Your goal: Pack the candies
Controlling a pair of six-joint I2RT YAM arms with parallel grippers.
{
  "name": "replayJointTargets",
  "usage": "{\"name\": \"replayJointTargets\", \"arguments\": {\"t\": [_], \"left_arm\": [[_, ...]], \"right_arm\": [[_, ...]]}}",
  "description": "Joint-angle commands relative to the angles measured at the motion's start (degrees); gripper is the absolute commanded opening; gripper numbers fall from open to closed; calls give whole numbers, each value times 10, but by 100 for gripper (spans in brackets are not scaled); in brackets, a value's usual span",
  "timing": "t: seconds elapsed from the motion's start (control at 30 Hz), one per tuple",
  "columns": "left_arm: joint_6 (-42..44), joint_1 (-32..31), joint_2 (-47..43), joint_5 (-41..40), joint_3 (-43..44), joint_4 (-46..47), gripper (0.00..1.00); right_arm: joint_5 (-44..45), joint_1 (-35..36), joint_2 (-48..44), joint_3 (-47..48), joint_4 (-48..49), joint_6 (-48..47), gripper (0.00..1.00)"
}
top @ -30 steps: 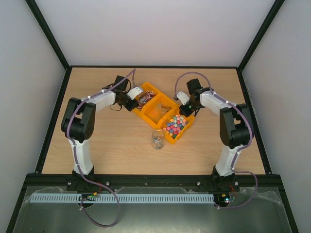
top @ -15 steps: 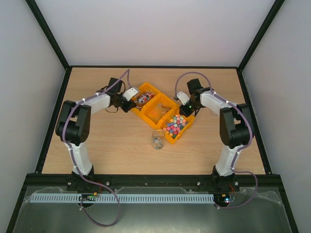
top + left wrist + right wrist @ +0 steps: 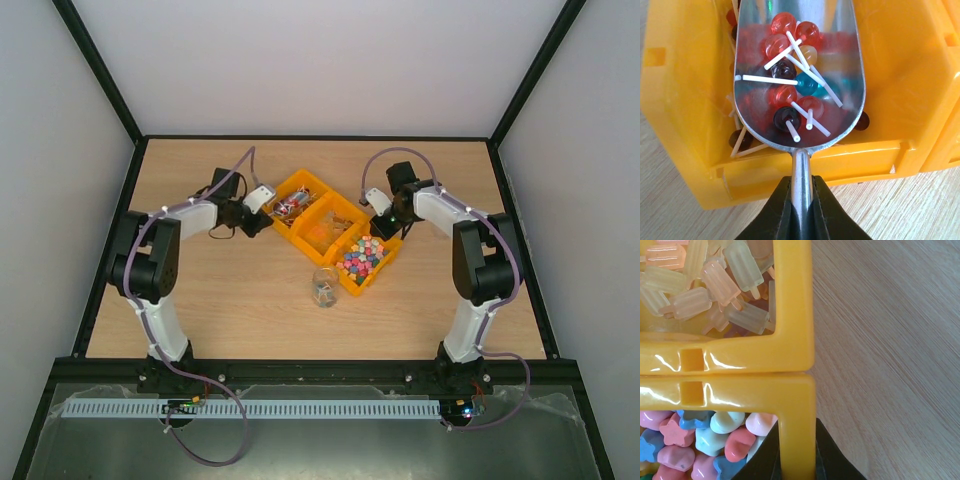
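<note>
Loaded scoop poised over the far bin. The left gripper (image 3: 802, 200) is clenched on the handle of the scoop (image 3: 842, 70). Its bowl sits level above the far bin (image 3: 685, 125) and carries a heap of lollipops (image 3: 782, 94), red, dark and one blue, with white sticks lying crosswise. A few more lollipops remain in the bin beneath it. The right gripper (image 3: 796, 455) grasps the wall of the near bin (image 3: 795, 390), its jaws on either side of the rim. This bin holds the pastel candies (image 3: 715, 440), pink, blue and pale green. The mid bin (image 3: 790, 347), touching it, holds popsicle-shaped sweets (image 3: 715, 285). A clear cup (image 3: 324, 287) stands on the table (image 3: 220, 300) just beside the near bin, with some pieces apparently already inside.

The step in hand is judged to be carrying the scoopful to the cup. To do it well, the bowl should stay level and rise clear of the bin's rim before travelling. Over the cup it should tip slowly, lip low over the narrow mouth. The heap is loose, and the sticks may catch on the rim or bridge the mouth. The right arm's hold should steady the bins meanwhile.
</note>
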Motion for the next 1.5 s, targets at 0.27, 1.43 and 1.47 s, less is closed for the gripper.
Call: {"name": "replayJointTargets", "arguments": {"t": [0.27,1.43,1.47], "left_arm": [[30,15,-57,33,16,-24,2],[404,7,-338,123,6,-472,2],[406,2,-342,119,5,-477,2]], "right_arm": [[31,-16,12,38,4,61,17],[-229,-39,-253,-63,-52,-88,99],[-256,-37,-265,-76,-48,-96,100]]}}
